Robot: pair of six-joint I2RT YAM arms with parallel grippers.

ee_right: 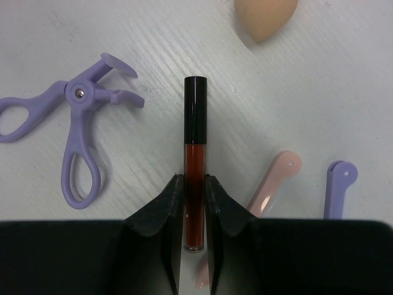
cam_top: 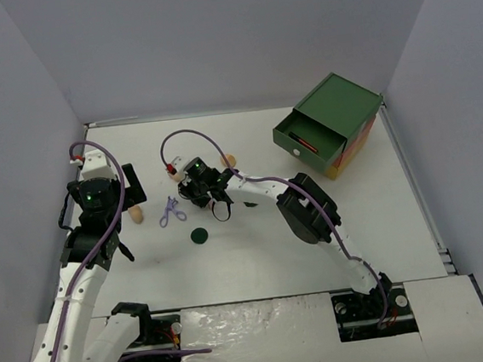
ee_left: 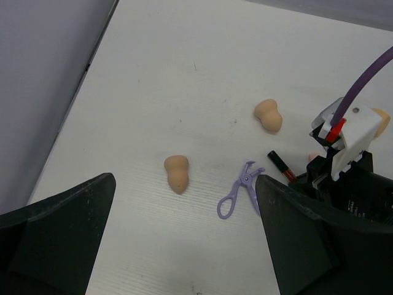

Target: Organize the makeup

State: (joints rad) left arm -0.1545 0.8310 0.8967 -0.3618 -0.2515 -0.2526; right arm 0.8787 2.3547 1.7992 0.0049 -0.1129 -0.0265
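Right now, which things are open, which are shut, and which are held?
green drawer, pulled open, red stick inside
right fingers, shut on the lip gloss
lip gloss, capped, held
left fingers, open, holding nothing
lilac curler, lying flat, handles apart

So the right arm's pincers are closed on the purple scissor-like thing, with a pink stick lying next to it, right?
Not quite. The right wrist view shows the right gripper closed on the dark red stick; the lilac scissor-like tool lies free nearby. The pink stick is indeed beside it.
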